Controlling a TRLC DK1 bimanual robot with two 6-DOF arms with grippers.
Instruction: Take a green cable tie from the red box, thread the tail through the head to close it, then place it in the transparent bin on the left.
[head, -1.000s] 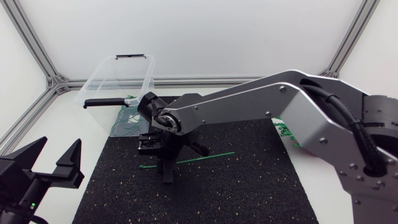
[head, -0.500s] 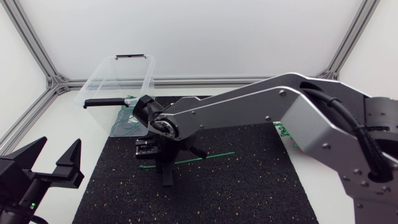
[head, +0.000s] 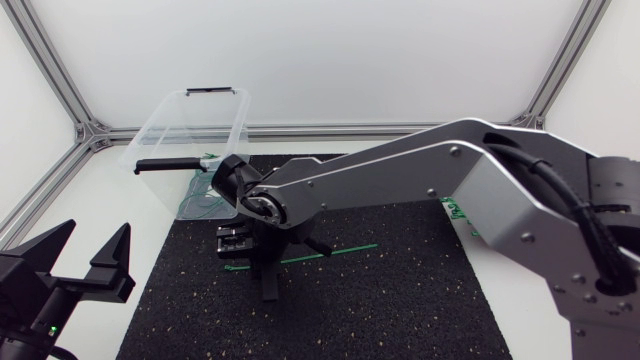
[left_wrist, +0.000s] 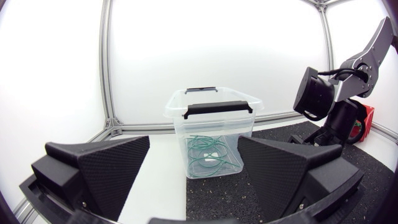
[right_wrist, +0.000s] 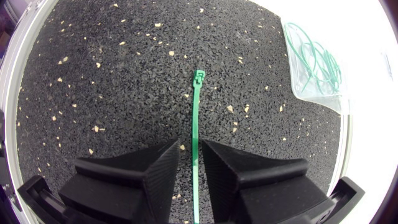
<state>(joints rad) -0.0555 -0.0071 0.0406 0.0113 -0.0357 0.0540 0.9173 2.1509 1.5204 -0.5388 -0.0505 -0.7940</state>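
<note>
Black speckled matting (head: 400, 300) covered the desk, and the green cable tie (right_wrist: 196, 124) lay flat on it, its tail running, unpinched, between the narrowly parted fingers of the right claw (right_wrist: 191, 163). Facing the transparent bin (head: 170, 130), the left claw (left_wrist: 193, 142) gaped wide and empty.

A white table (head: 105, 205) is covered in the middle by a black speckled mat (head: 390, 300). A green cable tie (right_wrist: 196, 118) is laid flat on the mat, and a transparent bin (left_wrist: 181, 127) is set at the mat's corner.
</note>
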